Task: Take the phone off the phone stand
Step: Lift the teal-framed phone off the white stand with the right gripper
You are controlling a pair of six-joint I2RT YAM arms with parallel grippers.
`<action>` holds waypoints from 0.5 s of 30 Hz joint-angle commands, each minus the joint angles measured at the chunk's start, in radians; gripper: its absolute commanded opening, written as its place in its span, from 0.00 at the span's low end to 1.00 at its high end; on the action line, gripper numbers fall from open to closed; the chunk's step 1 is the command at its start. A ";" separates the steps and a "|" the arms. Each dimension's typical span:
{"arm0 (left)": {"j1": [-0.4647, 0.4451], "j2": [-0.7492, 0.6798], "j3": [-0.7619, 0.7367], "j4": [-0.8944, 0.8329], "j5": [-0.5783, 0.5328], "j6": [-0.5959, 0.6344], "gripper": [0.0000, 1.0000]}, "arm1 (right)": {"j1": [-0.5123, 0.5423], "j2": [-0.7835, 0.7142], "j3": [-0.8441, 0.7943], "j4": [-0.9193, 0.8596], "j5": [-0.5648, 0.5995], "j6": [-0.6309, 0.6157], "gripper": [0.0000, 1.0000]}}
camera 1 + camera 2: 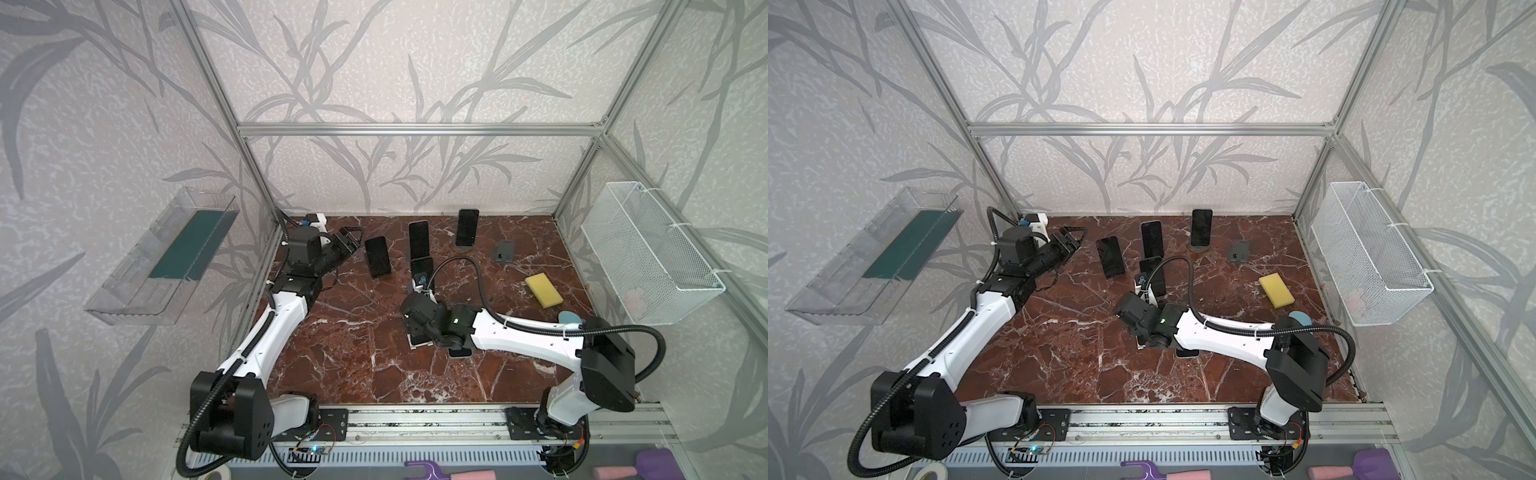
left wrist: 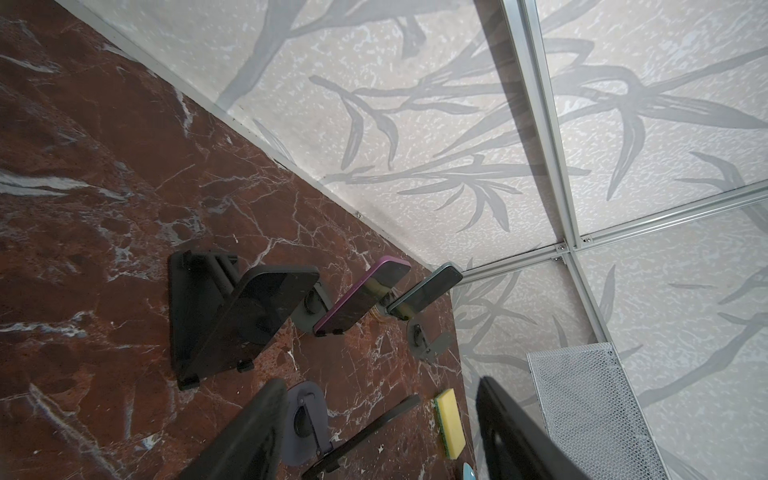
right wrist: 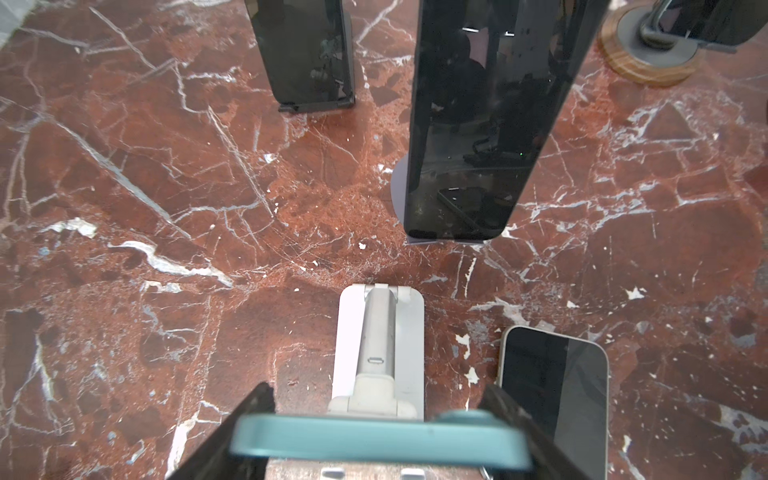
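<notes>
Teal phone [image 3: 380, 436] sits over the head of the white stand [image 3: 380, 332], near mid-table; cannot tell if it still rests in the cradle; right gripper [image 3: 378, 392] is clamped on it, fingers [image 3: 232, 432] against both long edges; a second phone [image 3: 552, 395] lies flat just beside the stand on the marble table [image 3: 124, 249]; left gripper [image 2: 380, 384] hovers near the back left corner, fingers apart, holding nothing; yellow sponge [image 1: 543, 290] lies well apart to the right.

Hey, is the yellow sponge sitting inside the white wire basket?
No, the yellow sponge lies on the marble tabletop, apart from the wire basket hanging on the side wall.
</notes>
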 commanded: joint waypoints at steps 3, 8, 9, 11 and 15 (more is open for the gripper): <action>0.005 -0.009 -0.015 0.038 0.022 -0.016 0.72 | -0.003 -0.090 -0.008 0.038 0.023 -0.044 0.74; 0.004 -0.008 -0.017 0.041 0.025 -0.017 0.72 | -0.003 -0.142 -0.008 0.004 0.032 -0.085 0.74; 0.003 -0.008 -0.016 0.043 0.026 -0.019 0.72 | -0.003 -0.157 -0.009 -0.007 0.040 -0.090 0.74; 0.004 -0.008 -0.019 0.050 0.029 -0.023 0.72 | -0.003 -0.185 -0.011 -0.033 0.059 -0.097 0.74; 0.001 -0.001 -0.025 0.068 0.040 -0.042 0.72 | -0.011 -0.264 -0.031 -0.099 0.100 -0.105 0.74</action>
